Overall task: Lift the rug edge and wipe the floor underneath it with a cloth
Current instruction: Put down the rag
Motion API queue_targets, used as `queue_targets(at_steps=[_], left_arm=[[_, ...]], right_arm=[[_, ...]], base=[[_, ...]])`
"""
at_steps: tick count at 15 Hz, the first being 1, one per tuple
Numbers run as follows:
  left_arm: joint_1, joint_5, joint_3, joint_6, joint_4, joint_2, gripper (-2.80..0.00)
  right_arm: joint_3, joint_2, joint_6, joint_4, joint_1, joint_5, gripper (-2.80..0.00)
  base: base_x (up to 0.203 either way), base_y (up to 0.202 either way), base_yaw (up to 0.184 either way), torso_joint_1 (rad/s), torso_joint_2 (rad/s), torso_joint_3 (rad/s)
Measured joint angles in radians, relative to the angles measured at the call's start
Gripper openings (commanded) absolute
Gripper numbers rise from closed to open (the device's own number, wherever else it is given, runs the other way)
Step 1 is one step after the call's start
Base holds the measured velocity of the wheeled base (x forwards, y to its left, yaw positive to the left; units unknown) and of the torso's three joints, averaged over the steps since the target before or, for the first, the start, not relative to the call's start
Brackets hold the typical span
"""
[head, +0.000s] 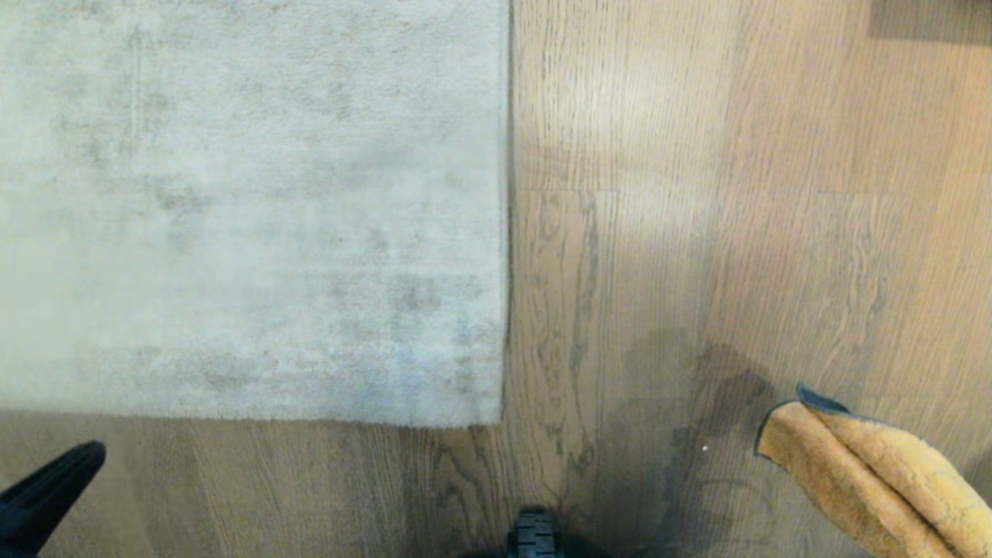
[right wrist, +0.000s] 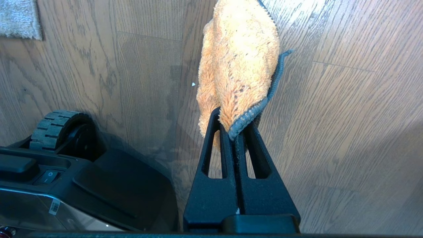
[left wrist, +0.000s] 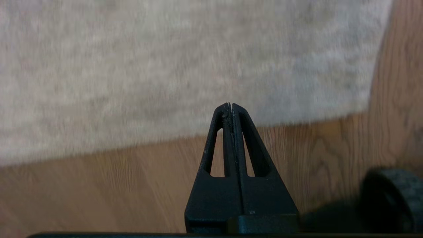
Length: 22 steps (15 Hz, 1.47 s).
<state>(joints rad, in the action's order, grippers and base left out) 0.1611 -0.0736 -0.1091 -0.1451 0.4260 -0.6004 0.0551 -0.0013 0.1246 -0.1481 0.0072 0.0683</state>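
Rug edge (head: pixel 256 418) lies just ahead of left gripper (left wrist: pixel 230 105), fingers clenched empty, nearer arm. Right gripper (right wrist: pixel 235 132) grasps cloth (right wrist: pixel 238 62) over floor (head: pixel 659 232), well apart.

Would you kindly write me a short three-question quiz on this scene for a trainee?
1. True or false: the rug edge lies flat on the floor.
2. Which claw holds the cloth? A) left claw B) right claw
3. Fill in: the left claw is shut and holds ____.

Key: 1 true; 2 B; 3 nothing.
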Motion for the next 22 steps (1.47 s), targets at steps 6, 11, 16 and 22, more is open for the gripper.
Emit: queue_targets(at_steps=[6,11,16,22], left_arm=[[-0.003,0.02,0.104,0.018,-0.231,0.275,-2.8],[-0.017,0.057,0.108,0.019,-0.361,0.313,-2.8],[-0.137,0.089,0.108,0.025,-0.426,0.365,-2.8],[-0.163,0.085,0.109,0.06,-0.429,0.524,-2.8]], right_arm=[[0.0,0.0,0.0,0.0,0.0,0.0,-2.8],[0.0,0.0,0.0,0.0,0.0,0.0,-2.8],[0.0,0.0,0.0,0.0,0.0,0.0,-2.8],[0.0,0.0,0.0,0.0,0.0,0.0,-2.8]], base=[[0.0,0.0,0.0,0.0,0.0,0.0],[0.0,0.0,0.0,0.0,0.0,0.0],[0.0,0.0,0.0,0.0,0.0,0.0],[0.0,0.0,0.0,0.0,0.0,0.0]])
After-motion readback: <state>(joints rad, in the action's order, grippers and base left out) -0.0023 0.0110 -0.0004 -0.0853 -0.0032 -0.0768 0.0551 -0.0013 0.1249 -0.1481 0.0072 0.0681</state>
